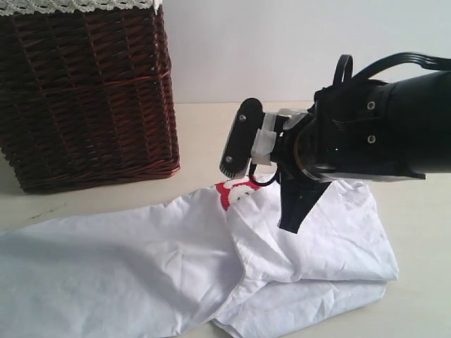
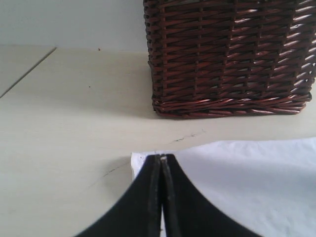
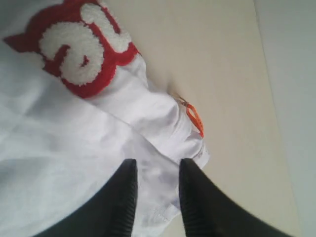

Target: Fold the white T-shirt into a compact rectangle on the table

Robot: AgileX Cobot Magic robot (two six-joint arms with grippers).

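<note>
Right wrist view: my right end effector is spread.
The white cotton T-shirt lies with its hem between those jaws; my left end effector is pressed together at its corner.

Looks like a robot test bench dressed up as a home laundry corner, honestly. There's a wide pale cream wood-grain table against a bare white wall, and a dark brown wicker basket with a lace-trimmed cloth liner. A crumpled white cotton T-shirt lies on the table with a bulky black robot arm hanging over it.
</note>
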